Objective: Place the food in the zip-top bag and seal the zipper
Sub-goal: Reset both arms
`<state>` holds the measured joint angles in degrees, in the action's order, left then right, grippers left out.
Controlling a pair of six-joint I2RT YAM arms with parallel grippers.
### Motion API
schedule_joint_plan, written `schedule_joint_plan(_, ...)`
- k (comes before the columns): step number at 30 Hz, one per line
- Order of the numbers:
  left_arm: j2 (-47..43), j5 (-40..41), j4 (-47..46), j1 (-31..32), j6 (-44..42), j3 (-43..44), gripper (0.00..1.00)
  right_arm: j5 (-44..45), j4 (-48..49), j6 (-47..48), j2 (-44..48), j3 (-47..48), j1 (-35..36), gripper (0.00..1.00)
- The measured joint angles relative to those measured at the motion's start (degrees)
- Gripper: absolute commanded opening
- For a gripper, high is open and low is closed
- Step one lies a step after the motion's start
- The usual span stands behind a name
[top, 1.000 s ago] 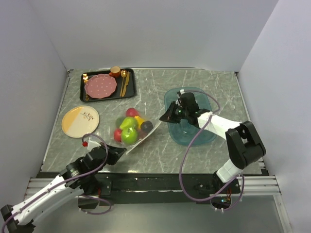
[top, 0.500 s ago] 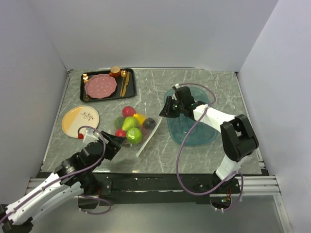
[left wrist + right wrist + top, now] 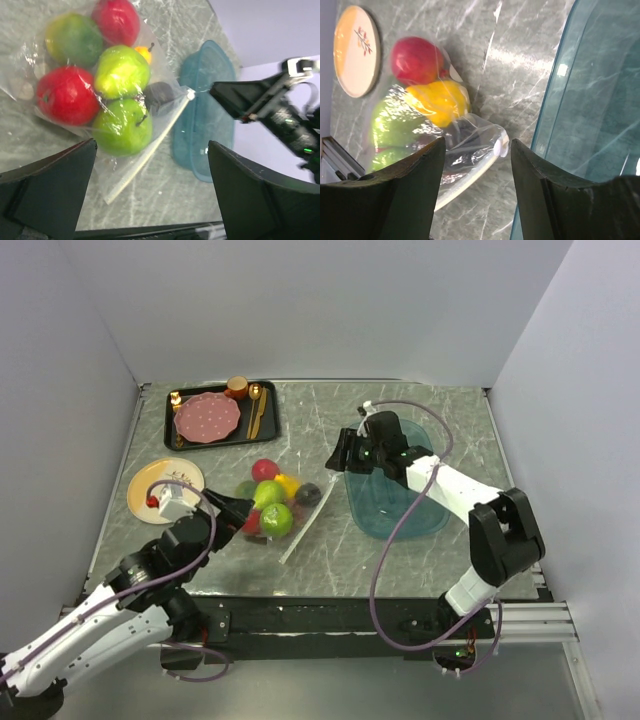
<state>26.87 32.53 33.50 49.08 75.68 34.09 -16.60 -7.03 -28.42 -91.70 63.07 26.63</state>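
The left gripper (image 3: 233,512) and right gripper (image 3: 340,462) were both apart, empty. If the zipper (image 3: 304,526) was not fully pressed, a pull could spill fruit (image 3: 276,518) from the bag (image 3: 262,502) toward the near edge of the surface (image 3: 340,555).

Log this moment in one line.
food in zip-top bag | zipper seal: cannot tell | left gripper: jaws open, empty | right gripper: jaws open, empty

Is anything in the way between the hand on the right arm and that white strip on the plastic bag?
Nothing visible is. The right hand hangs open just beyond the zipper's far end, with nothing between them. The teal tray lies off to one side, not in the path.
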Motion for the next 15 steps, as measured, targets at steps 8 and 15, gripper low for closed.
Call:
schedule_joint_plan(8, 12.0, 1.3, -1.3, 0.0, -8.3, 7.0, 0.99, 3.8, -2.1, 0.5, 6.8, 0.0, -1.0, 0.65)
schedule_joint_plan(15, 21.1, 3.8, -3.4, -1.8, -20.5, 19.1, 0.99, 8.3, -5.2, 2.5, 14.8, -1.5, -6.3, 0.68)
